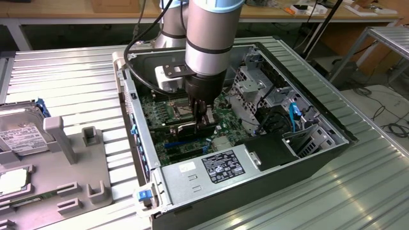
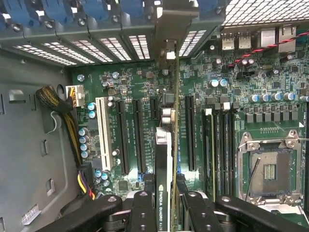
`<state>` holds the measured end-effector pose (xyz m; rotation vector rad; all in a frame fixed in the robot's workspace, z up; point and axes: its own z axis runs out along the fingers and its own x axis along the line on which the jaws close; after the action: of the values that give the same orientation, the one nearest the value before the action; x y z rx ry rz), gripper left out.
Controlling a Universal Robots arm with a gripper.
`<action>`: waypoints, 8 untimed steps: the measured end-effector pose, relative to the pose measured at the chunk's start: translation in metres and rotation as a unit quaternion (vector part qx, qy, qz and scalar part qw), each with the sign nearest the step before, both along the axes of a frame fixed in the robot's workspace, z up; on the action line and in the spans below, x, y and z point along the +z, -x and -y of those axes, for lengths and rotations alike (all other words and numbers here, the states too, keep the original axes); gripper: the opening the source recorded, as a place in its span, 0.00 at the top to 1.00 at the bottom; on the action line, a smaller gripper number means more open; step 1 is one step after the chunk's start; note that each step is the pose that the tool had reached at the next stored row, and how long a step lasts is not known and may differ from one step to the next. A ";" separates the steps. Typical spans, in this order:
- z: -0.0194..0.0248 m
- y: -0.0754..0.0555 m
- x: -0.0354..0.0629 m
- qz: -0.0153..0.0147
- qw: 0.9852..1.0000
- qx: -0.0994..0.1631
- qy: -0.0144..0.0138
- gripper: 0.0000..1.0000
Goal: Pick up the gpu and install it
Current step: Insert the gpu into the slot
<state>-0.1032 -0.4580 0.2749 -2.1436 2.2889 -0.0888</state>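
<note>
Black jaws clamped on thin edge-on gpu (image 2: 164, 150), above long black slots (image 2: 137, 135) of green motherboard (image 2: 130, 82)

The open computer case (image 1: 338, 136) is lying on its side on the ribbed metal surface (image 1: 70, 81), its upward face giving free entry. Inside, the fingers (image 2: 142, 212) are clamping the gpu (image 2: 165, 154) edge-on over the motherboard (image 2: 140, 79). The drive cage (image 1: 252, 84) and power supply (image 1: 211, 167) are walling in two sides. Memory sticks (image 2: 219, 145) are standing just beside the card. On its other side, bare black expansion slots (image 2: 137, 135) are leaving room up to a sleeved cable bundle (image 2: 58, 104).
</note>
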 end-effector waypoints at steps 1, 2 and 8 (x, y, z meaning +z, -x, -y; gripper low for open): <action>0.0000 0.000 0.0000 0.000 1.000 0.000 0.000 0.73; 0.0000 0.000 -0.0001 -0.001 1.000 0.001 0.000 0.73; 0.0000 0.006 0.0000 -0.001 1.000 0.001 0.000 0.73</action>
<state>-0.1091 -0.4580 0.2748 -2.1460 2.2879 -0.0873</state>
